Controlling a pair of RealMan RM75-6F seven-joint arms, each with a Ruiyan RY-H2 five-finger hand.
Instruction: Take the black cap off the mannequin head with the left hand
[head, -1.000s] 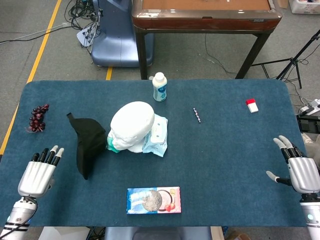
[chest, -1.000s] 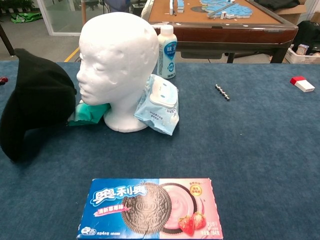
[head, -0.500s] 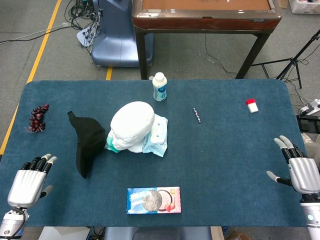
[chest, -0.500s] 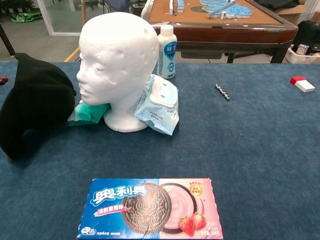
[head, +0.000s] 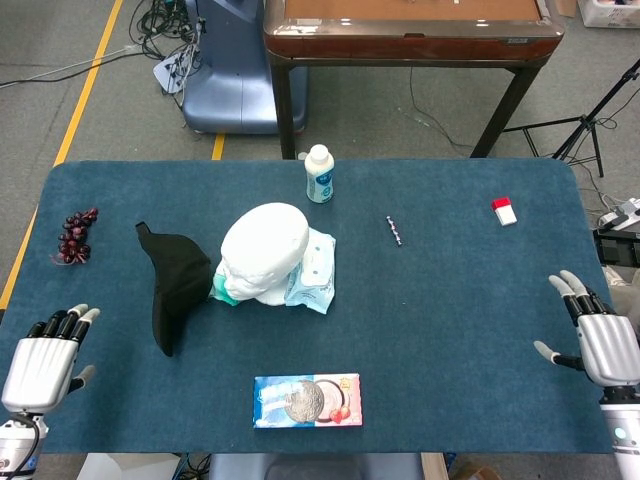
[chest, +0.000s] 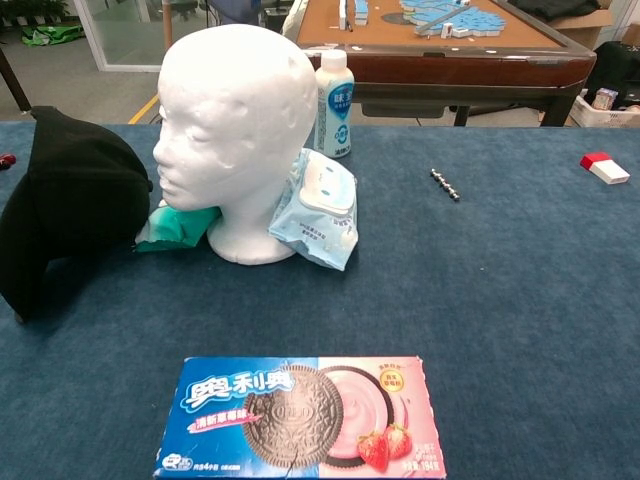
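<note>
The black cap (head: 176, 284) lies on the blue table, just left of the white mannequin head (head: 264, 252), whose crown is bare. From the chest view the cap (chest: 68, 200) rests against the head's (chest: 232, 130) face side. My left hand (head: 42, 362) hovers at the table's near left corner, well away from the cap, fingers apart and holding nothing. At the near right edge my right hand (head: 600, 335) is also spread and holds nothing. Neither hand shows in the chest view.
A wet-wipes pack (head: 312, 268) and a green packet (head: 222, 290) lean against the head. A white bottle (head: 319, 173) stands behind it. A cookie box (head: 307, 399) lies near the front edge. Grapes (head: 74, 236), a small chain (head: 394, 230) and a red-white block (head: 504, 210) lie farther off.
My left hand has drawn back toward the near left corner, away from the cap. The cap has settled slightly. The right hand has stayed put.
</note>
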